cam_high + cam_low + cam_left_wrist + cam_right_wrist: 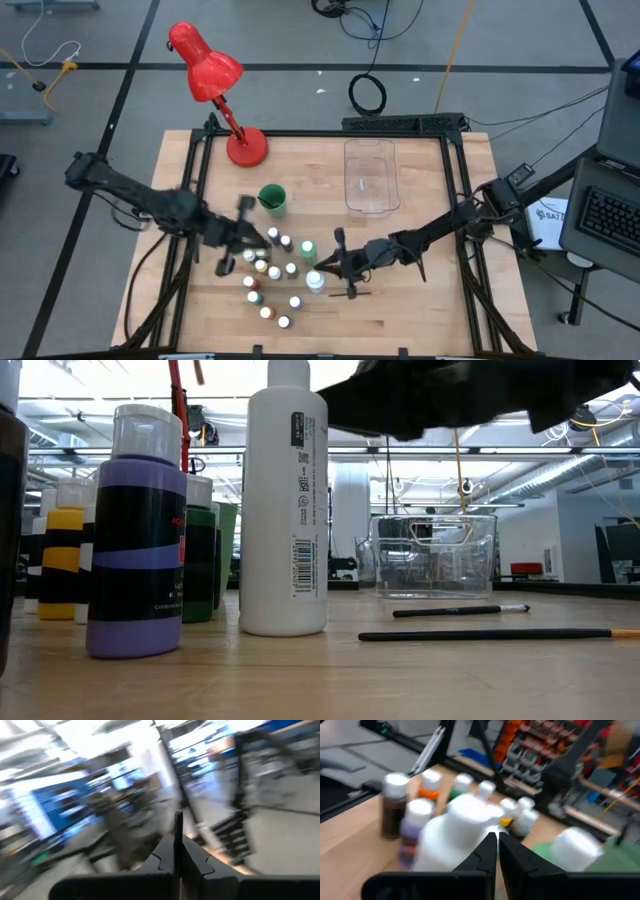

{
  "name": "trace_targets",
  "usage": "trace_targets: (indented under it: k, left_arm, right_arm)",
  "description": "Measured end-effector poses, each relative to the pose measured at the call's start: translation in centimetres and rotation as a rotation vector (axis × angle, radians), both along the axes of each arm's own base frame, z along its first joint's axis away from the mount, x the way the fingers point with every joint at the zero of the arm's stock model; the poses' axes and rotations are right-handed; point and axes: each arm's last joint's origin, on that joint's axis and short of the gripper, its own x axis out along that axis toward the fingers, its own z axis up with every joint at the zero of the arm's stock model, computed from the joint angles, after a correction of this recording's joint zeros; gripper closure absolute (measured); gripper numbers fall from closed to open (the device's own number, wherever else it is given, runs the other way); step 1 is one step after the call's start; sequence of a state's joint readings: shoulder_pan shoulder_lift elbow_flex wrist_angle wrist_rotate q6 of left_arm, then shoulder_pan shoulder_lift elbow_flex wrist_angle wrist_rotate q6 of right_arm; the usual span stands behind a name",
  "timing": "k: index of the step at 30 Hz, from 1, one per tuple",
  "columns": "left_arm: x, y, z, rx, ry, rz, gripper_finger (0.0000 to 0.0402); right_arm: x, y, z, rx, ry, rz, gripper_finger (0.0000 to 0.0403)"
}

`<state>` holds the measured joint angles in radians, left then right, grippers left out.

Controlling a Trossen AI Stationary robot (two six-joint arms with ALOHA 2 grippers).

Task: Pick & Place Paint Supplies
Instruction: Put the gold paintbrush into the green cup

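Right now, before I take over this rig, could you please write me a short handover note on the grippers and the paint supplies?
Left gripper: shut on a thin dark paintbrush, lifted above the table beside the green cup.
Right gripper: shut, holding nothing, hovering next to the large white bottle.
Supplies: the small paint bottles stand clustered mid-table with the large green bottle; two paintbrushes lie on the wood near the right gripper.
Done: nothing shows inside the clear bin yet.
Left: place the held brush, then the remaining bottles and brushes.
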<state>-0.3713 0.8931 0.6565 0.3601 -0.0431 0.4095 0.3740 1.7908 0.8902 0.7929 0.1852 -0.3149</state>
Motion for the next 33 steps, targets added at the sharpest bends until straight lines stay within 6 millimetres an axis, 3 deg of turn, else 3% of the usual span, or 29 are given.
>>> trace_targets:
  k: [8,15,33]
  left_arm:
    - [-2.2,2.8,-1.8,-0.038,-0.016,0.345,0.0400]
    - [-2.1,4.9,-4.9,-0.099,0.003,0.484,0.0400]
    - [-2.8,8.8,-10.4,-0.283,0.022,0.613,0.0400]
  right_arm:
    - [-1.2,2.2,-0.4,-0.073,0.001,0.081,0.0383]
    - [-1.6,2.8,-0.2,-0.126,-0.055,0.115,0.0384]
    - [0.0,-0.9,2.1,-0.007,-0.247,-0.068,0.0385]
